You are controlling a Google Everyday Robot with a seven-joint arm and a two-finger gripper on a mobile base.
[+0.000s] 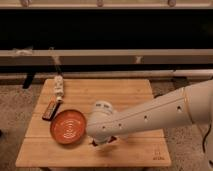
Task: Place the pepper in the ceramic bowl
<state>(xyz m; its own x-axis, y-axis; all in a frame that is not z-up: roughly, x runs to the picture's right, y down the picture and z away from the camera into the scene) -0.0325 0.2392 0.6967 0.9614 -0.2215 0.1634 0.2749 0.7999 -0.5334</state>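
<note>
The ceramic bowl [69,126] is a wide orange dish with white curved lines. It sits on the front left of the wooden table [135,95]. My gripper [102,139] is at the end of the white arm that reaches in from the right. It hangs low over the table, right next to the bowl's right rim. A small dark red bit [94,143] shows just under the gripper; it looks like the pepper, and most of it is hidden by the wrist.
A flat dark bar [50,110] lies left of the bowl near the table's left edge. A white object [59,88] lies at the back left. A small white cup [102,106] stands behind the arm, fully covered. A dark wall and rail run behind the table.
</note>
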